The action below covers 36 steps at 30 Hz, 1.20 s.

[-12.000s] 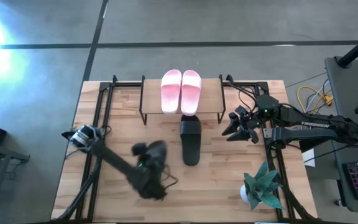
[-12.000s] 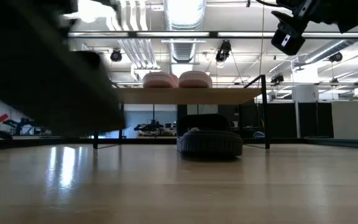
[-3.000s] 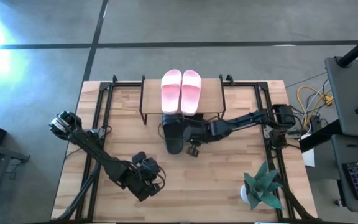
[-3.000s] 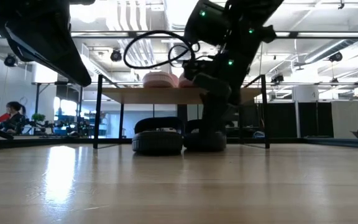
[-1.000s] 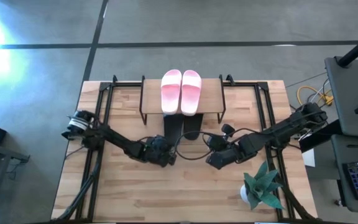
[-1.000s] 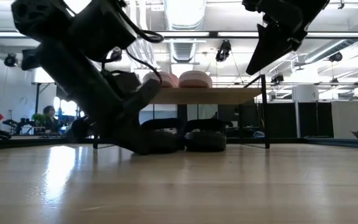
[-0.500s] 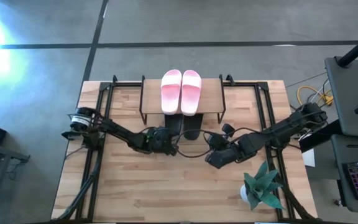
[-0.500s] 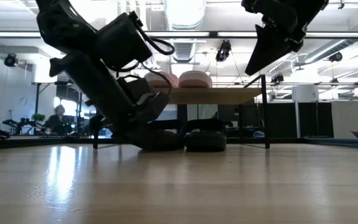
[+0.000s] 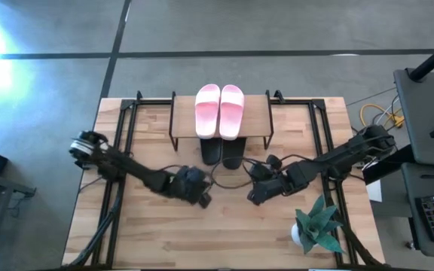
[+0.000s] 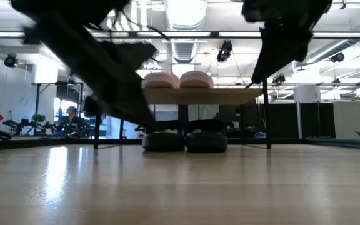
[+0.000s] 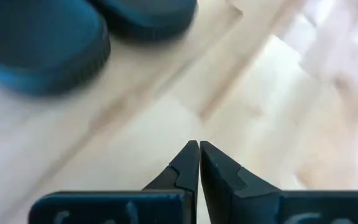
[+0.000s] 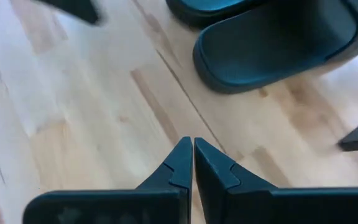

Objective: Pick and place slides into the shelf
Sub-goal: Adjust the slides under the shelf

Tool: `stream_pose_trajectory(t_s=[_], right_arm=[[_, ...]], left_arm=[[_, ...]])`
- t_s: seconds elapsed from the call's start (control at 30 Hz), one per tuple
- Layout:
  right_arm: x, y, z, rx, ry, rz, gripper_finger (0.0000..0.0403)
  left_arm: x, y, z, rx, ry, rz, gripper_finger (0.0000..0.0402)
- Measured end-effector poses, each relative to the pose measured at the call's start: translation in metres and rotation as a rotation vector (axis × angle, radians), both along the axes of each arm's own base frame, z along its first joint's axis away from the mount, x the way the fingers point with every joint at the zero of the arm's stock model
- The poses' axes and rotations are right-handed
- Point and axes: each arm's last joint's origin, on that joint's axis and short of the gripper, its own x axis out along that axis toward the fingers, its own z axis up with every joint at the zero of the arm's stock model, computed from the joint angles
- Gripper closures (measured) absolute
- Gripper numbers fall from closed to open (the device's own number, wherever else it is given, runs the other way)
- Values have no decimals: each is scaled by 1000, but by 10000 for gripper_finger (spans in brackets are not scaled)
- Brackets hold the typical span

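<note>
Two pink slides point(image 9: 219, 111) lie side by side on the shelf's plank top point(image 9: 256, 113). Two black slides point(image 9: 212, 153) point(image 9: 233, 153) rest on the table under the shelf, soles down, heels sticking out toward the near edge; the low view shows them side by side point(image 10: 163, 139) point(image 10: 207, 137). My left gripper point(image 9: 203, 199) is shut and hangs over bare table near the heels point(image 11: 42, 50). My right gripper point(image 9: 252, 197) is shut too, above the table to the right of the heels point(image 12: 278, 43). Neither touches a slide.
A potted plant point(image 9: 319, 226) stands at the near right corner. Black frame rails point(image 9: 119, 128) run along both table sides, and the shelf's thin legs point(image 10: 267, 112) stand close to the slides. Bare wood lies toward the near edge point(image 9: 217, 241).
My left gripper went in against the left black slide's heel and nudged it a little farther under the shelf, then drew back toward the near edge and rose, staying shut. My right gripper has come down and shut.
</note>
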Motion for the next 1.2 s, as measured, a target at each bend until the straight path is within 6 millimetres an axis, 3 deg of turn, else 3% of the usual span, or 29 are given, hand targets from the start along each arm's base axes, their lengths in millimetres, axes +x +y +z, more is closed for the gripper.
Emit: stream_pose_trajectory(t_s=[0.23,0.4,0.67,0.8,1.2], right_arm=[[33,-19,-33,149,-59,-23,394],[49,-21,-57,120,-49,23,394],[63,-19,-90,59,40,74,394],[70,-23,-96,-9,40,87,394],[78,-77,-104,-71,89,20,394]], left_arm=[[-53,-51,33,-8,-65,44,402],[-77,-70,47,30,-128,9,402],[-86,-75,56,19,-148,-26,402],[-86,-75,56,38,-142,-41,402],[-85,-74,55,78,-127,-67,402]])
